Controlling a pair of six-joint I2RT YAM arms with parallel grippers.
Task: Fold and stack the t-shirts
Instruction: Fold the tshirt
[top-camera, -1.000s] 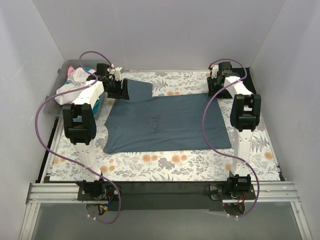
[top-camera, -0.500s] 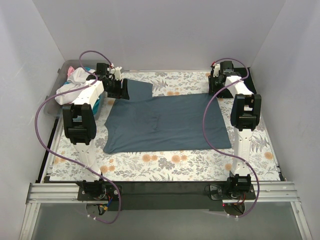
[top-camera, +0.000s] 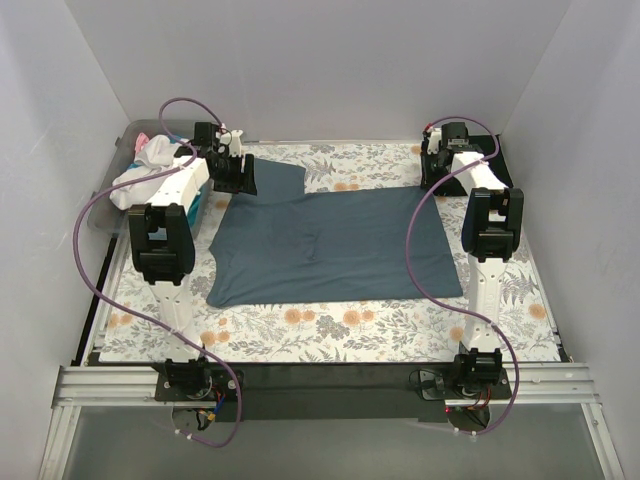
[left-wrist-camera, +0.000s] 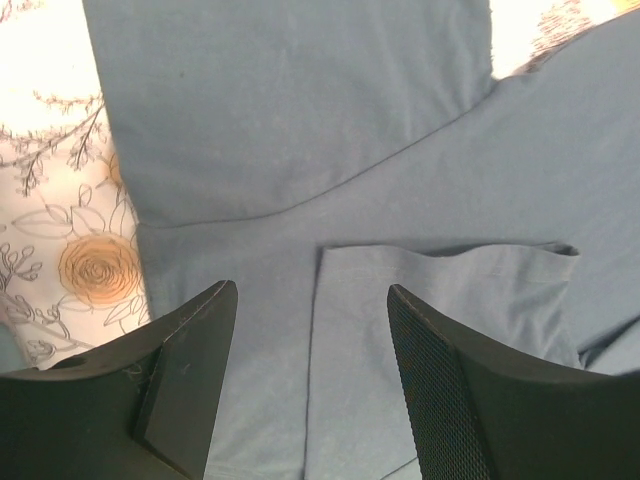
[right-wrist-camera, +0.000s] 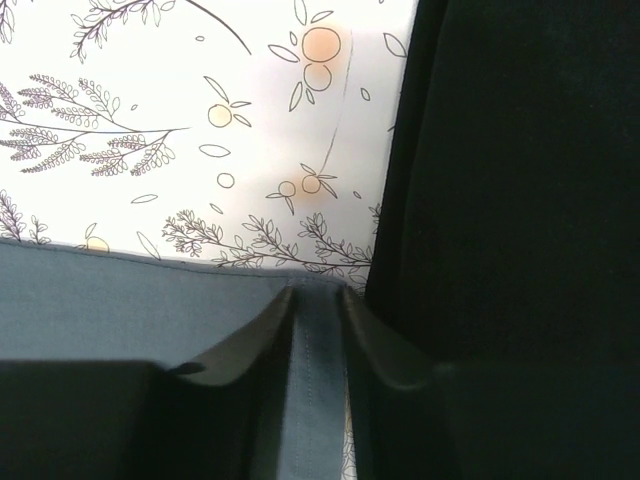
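The large slate blue-grey t-shirt (top-camera: 330, 245) lies spread flat on the floral cloth. My left gripper (top-camera: 238, 178) hangs open over its far left sleeve. In the left wrist view the gripper (left-wrist-camera: 310, 300) is empty, just above a folded flap of the shirt (left-wrist-camera: 300, 120). My right gripper (top-camera: 433, 170) is at the shirt's far right corner. In the right wrist view it (right-wrist-camera: 318, 300) is closing on the shirt's hem (right-wrist-camera: 120, 300). A black t-shirt (top-camera: 492, 160) lies at the far right, right beside that gripper, and shows in the right wrist view (right-wrist-camera: 520, 180).
A clear plastic bin (top-camera: 108, 200) stands at the far left and holds white (top-camera: 140, 180), teal and pink shirts. The floral table cloth (top-camera: 350, 325) covers the table. White walls enclose the back and both sides.
Both wrists have shifted slightly toward the far side. The blue-grey shirt lies as before.
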